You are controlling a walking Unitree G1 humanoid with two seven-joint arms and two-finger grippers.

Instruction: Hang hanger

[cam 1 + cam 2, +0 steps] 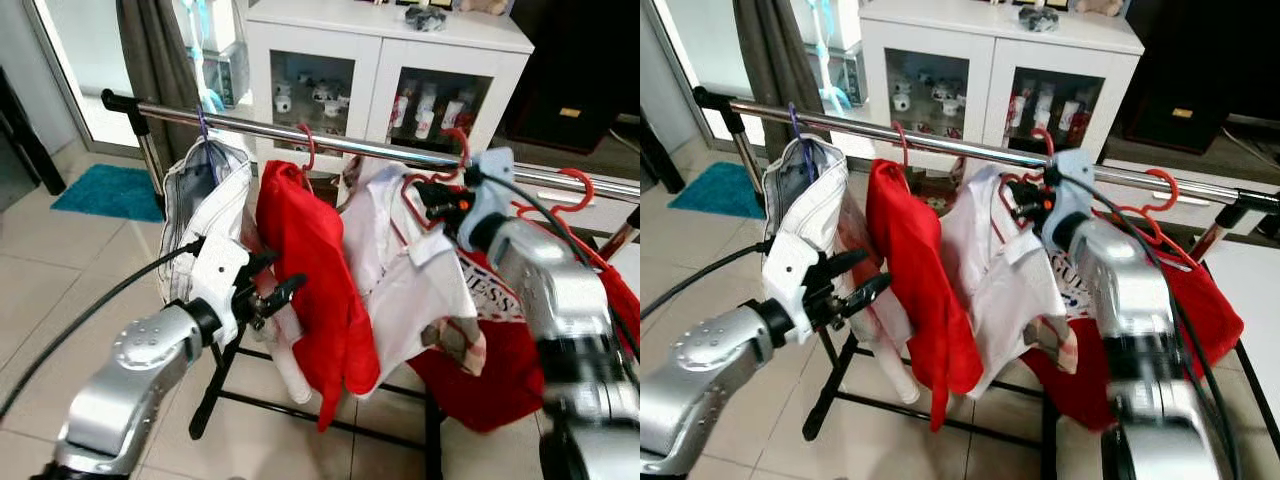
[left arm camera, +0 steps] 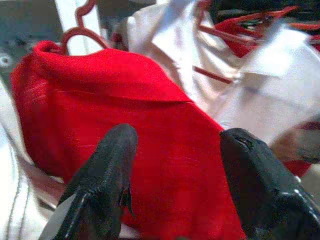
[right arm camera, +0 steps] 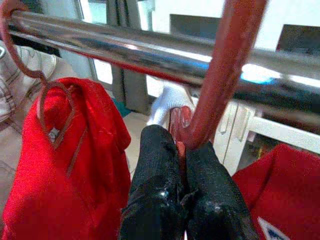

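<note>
A glossy chrome metal rail is gleaming; a smooth red plastic hanger hook and matt red cloth shirt are hanging.

Red hanger on chrome rail (red shirt alongside).

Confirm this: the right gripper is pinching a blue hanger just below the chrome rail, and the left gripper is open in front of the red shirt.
One detail is wrong: the hanger is red, not blue, as the right wrist view shows. The right gripper does pinch it just below the chrome rail, and the left gripper is open before the red shirt.
</note>
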